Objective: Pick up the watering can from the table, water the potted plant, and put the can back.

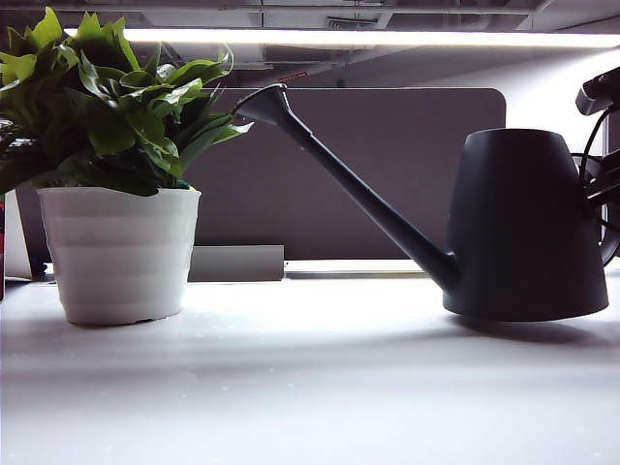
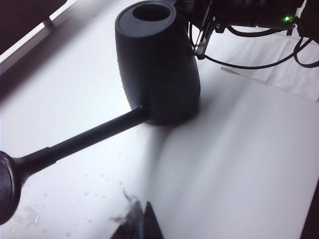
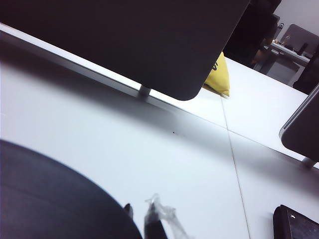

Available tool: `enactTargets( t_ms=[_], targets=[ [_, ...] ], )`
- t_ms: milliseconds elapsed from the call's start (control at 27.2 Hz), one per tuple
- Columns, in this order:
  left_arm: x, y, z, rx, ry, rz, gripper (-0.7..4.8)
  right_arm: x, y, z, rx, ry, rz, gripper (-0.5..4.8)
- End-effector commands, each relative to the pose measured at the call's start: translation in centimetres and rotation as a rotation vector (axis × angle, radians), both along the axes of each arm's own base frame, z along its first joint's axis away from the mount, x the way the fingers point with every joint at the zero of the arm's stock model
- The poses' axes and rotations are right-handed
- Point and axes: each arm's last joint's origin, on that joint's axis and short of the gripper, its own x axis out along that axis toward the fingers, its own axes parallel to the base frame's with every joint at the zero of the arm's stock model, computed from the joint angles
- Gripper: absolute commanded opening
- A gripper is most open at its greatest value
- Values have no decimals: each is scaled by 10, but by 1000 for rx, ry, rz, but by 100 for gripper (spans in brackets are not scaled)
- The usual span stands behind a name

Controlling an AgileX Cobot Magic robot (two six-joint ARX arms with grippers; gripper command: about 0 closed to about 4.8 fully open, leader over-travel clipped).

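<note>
Left wrist view looks down on the scene: the left gripper point(image 2: 142, 226) hangs well above the table point(image 2: 239, 164), its dark tips lying together with nothing between them, near the flared spout end of the can point(image 2: 159, 69). Beyond the can's body, the right arm point(image 2: 249, 15) reaches in close to the rim on the side away from the spout, a green lamp lit on it and black cables point(image 2: 259, 62) looping off it.

Right wrist view shows the right gripper point(image 3: 144, 221) pointing out across the table, fingertips closed, with the can's dark curved body just beside them. Whether they pinch the handle cannot be told.

The can is at or just above the white table, well apart from the left gripper's tips, its open mouth upward. Droplets point(image 2: 89, 191) speckle the matte surface between the left gripper and the spout. In the exterior view the can is to the right, its long spout slanting up toward the plant point(image 1: 107, 97), whose leaves almost meet the flared tip. Its white ribbed pot point(image 1: 118, 252) stands on the table to the left. Behind both runs a dark grey partition point(image 1: 387, 155), and a bright light strip point(image 1: 387, 39) crosses the ceiling.

Only the exterior view shows the plant. Only the left wrist view shows the can's mouth and the droplets. Only the right wrist view shows, past the partition, a yellow object point(image 3: 219, 77).
</note>
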Motion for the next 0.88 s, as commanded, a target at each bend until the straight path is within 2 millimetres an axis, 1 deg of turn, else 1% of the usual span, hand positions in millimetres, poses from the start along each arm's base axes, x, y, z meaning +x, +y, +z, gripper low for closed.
enactTargets(
  t_ms=[37,184,257,294,331,552,772,846,883],
  targets=[
    [-1,0,2,-5,-8,-4,-6,1,1,17,36,-120,18,-5],
    [-2,2,0,17,9,-3,-6,1,1,16,68,-102,18,-3],
    [-2,2,-1,22,12,-4,-6,1,1,15,69,-99,17,73],
    [-2,2,-1,24,14,-3,-6,1,1,15,69,-100,17,149],
    [-2,2,-1,26,15,-3,-6,1,1,15,69,-100,17,166],
    [-3,3,-3,45,29,-3,-6,1,0,13,71,-77,15,171],
    [-4,4,-4,57,42,-3,-6,0,1,-2,81,77,15,171],
    [-4,4,-4,57,42,-3,-6,0,1,-4,85,101,43,231],
    [-4,4,-4,56,42,-3,-6,-1,1,-6,85,122,39,285]
  ],
)
